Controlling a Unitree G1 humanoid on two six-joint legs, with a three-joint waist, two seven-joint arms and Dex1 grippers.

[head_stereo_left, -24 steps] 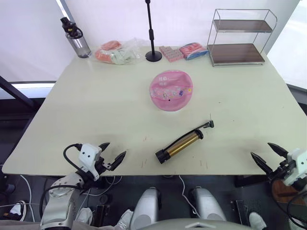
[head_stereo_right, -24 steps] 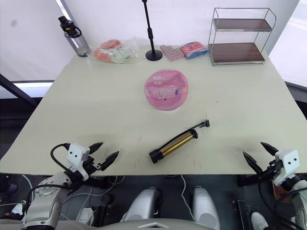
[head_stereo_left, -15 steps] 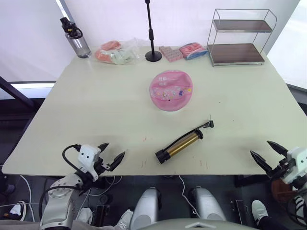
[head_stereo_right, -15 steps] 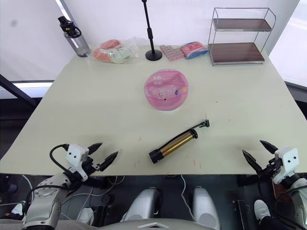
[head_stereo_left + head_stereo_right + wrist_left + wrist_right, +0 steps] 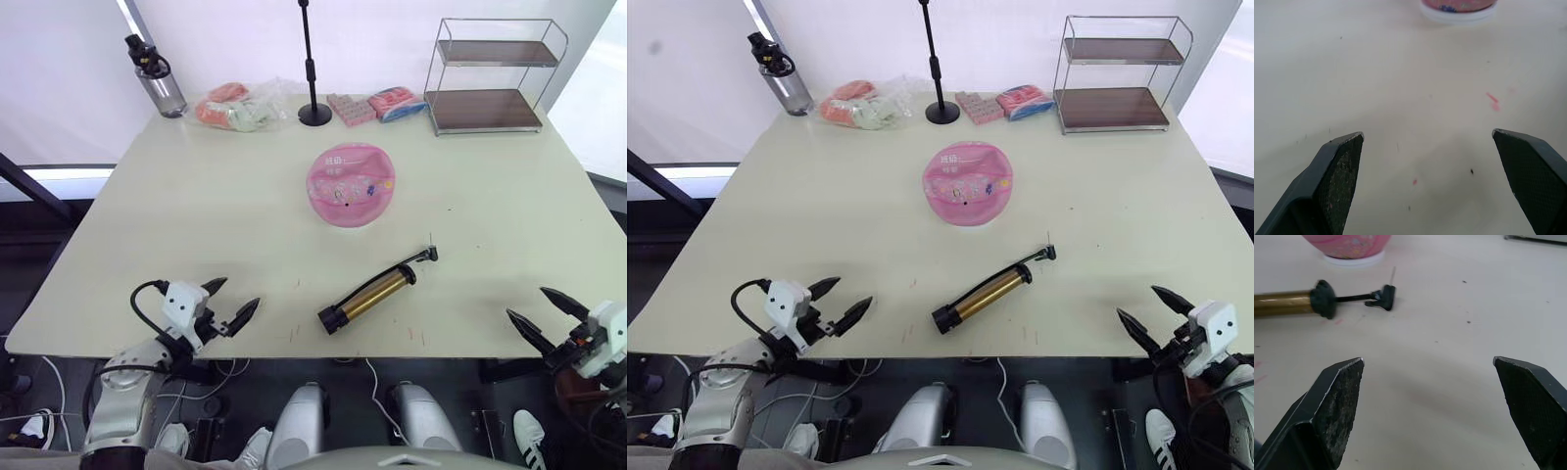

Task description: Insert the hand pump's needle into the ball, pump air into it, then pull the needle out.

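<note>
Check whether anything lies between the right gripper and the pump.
Nothing visible does. Bare table lies between the open right gripper and the pump. The ball sits beyond the pump, apart from it.

We see the pink ball (image 5: 351,184) with small printed pictures sagging on the table's middle. Well apart from it, nearer us, the pump (image 5: 372,295) lies flat on a slant, gold barrel between black caps, its handle end toward the ball. The thin needle (image 5: 1393,275) sticks up there.
</note>
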